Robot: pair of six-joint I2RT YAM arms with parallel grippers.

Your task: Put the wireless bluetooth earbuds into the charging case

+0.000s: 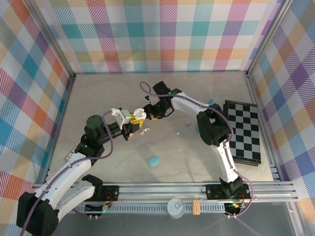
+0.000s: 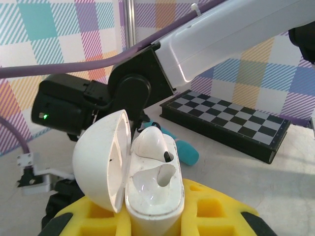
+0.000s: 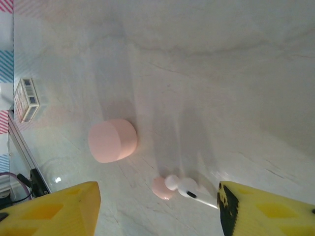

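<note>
My left gripper (image 1: 132, 121) is shut on the white charging case (image 2: 155, 196), which sits between its yellow fingers (image 2: 216, 211) above the table. The lid (image 2: 101, 160) hangs open to the left. One white earbud (image 2: 152, 145) sits in the far slot, and the near slot is empty. My right gripper (image 3: 157, 214) hangs open over the table, its yellow fingers wide apart. A white earbud (image 3: 189, 189) lies on the table between them, its stem reaching the right finger (image 3: 268, 211). A small pink bud (image 3: 161, 188) touches it.
A pink rounded case (image 3: 113, 140) lies just beyond the buds. A teal case (image 1: 154, 161) rests nearer the arm bases, and small teal pieces (image 1: 180, 132) lie to the right. A chessboard (image 1: 242, 130) fills the right side. Checked walls enclose the table.
</note>
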